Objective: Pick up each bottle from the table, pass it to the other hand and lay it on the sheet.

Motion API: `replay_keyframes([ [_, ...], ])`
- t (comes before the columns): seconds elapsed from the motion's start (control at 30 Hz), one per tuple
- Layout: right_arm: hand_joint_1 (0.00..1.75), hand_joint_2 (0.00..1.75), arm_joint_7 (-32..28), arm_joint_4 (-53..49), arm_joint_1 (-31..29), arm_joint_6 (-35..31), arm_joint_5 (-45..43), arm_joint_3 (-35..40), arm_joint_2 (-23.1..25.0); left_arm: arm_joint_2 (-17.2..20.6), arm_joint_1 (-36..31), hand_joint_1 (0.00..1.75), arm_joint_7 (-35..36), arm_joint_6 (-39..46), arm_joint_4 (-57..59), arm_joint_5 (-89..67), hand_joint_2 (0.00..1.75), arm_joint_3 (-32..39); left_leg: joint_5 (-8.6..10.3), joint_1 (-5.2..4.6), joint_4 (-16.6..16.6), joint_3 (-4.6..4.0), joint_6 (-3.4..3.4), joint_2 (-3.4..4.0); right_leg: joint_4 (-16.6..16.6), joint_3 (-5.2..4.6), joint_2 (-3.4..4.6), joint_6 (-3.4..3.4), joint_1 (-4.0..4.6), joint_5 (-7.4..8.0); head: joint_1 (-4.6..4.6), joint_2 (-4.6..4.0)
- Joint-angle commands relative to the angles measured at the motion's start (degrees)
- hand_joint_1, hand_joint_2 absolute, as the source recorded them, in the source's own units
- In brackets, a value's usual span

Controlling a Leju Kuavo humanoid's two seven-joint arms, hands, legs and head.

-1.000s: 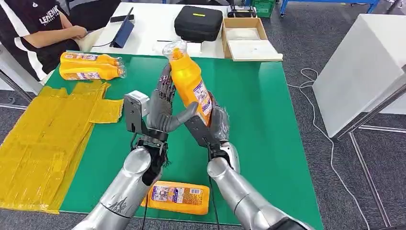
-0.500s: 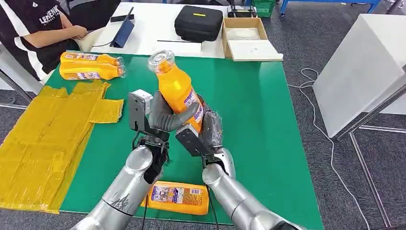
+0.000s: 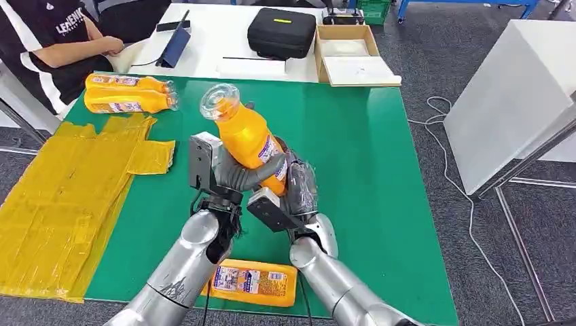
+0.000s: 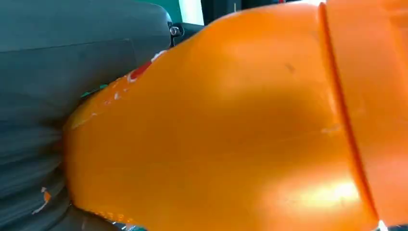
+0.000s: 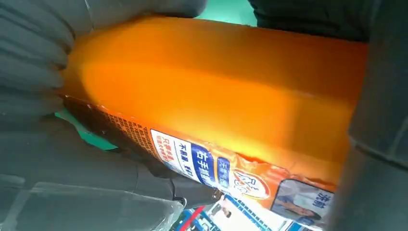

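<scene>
Orange bottle [image 3: 248, 139] held above green table [image 3: 367, 156], tilted, clear cap toward yellow sheet [image 3: 64, 197]. Left hand [image 3: 234, 173] is open around its lower body; right hand [image 3: 292, 193] grips base. Two bottles [image 3: 129, 94] beyond sheet, one bottle [image 3: 255, 280] at table's near edge.

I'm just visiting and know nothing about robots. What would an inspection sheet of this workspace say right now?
Surface: green table.
Job's things: orange bottle held tilted in the right hand; two bottles lying at the far left; one bottle lying at the near edge; yellow sheet on the left.
Clutter: black case, cardboard box, tablet on the white table behind.
Hands: left hand is open around the bottle, right hand grips it.
Cables: white cable on the floor.
Surroundings: seated person, grey carpet.
</scene>
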Motion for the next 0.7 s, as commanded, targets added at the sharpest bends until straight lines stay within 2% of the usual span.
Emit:
replay_keyframes([
  [0.03, 1.75, 1.75, 1.63, 2.71, -0.08, 3.56, 5.10, 9.62, -1.32, -1.27, -4.20, 0.00, 0.12, -0.74, 4.81, -0.63, 1.75, -2.82, -0.17, 0.12, 0.09, 0.30, -0.15, -0.16, 0.00, 0.42, -0.25, -0.24, 0.15, -0.20, 0.00, 0.00],
  [0.23, 1.75, 1.75, 2.25, 2.92, -0.04, 3.84, 5.60, 9.82, -1.32, -1.32, -4.26, 0.00, 0.01, -0.62, 4.85, -0.61, 1.75, -2.77, -0.01, 0.05, 0.00, 0.05, -0.06, -0.13, -0.03, 0.11, -0.17, -0.09, 0.06, -0.05, 0.00, 0.00],
  [0.7, 1.75, 1.75, 3.04, 2.97, 0.04, 4.41, 5.95, 9.77, -1.37, -1.42, -4.12, 0.00, -0.41, -0.35, 4.71, -0.36, 1.75, -2.50, -0.05, 0.08, 0.04, 0.11, -0.10, -0.17, -0.02, 0.21, -0.23, -0.14, 0.10, -0.10, 0.00, 0.00],
])
